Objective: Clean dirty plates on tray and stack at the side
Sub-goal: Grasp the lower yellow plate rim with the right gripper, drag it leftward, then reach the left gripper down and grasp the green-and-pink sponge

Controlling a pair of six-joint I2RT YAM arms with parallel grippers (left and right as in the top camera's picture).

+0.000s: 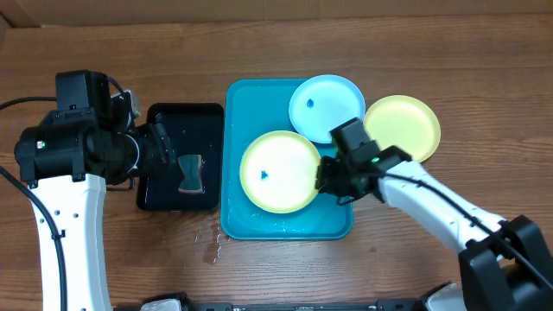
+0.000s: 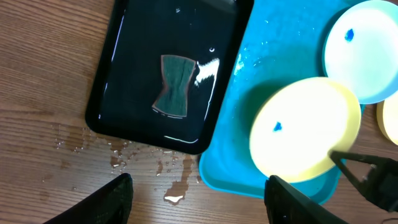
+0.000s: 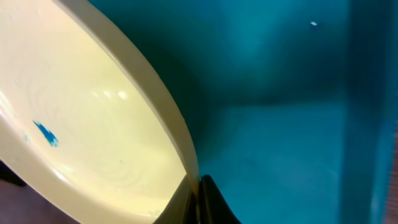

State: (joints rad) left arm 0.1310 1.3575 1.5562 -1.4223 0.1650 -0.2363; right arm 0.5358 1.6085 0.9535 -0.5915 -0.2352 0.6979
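The right hand [image 1: 324, 179] is clamped tight on the rim of the yellow-green plate [image 1: 276, 173], and the right wrist view shows both fingertips pinching that edge with no gap at all. The plate spreads out ahead of the fingers, over the floor of the turquoise tray [image 1: 238, 104], and throws a dark shadow onto the tray beneath it. A small blue speck [image 3: 45, 132] sits on its pale centre, well ahead of the grip. Just beside the back of this hand, on its far side from the robot, the light blue plate [image 1: 327, 104] lies partly over the tray's rim and carries a speck of its own. Behind the hand, off the tray and flat on the worktop [image 1: 484, 52], rests the second yellow-green plate [image 1: 406, 125], with its edge tucked close to the wrist. Over on the other side, the left hand [image 2: 199, 186] hangs with its fingers spread wide and nothing between them. Ahead of it sits the black tray [image 1: 164, 121], wet and glossy, with a dark green sponge [image 1: 190, 174] lying flat in the middle. Water drops [image 2: 171, 180] dot the wood just in front of those open fingertips, between them and the black tray's near edge.
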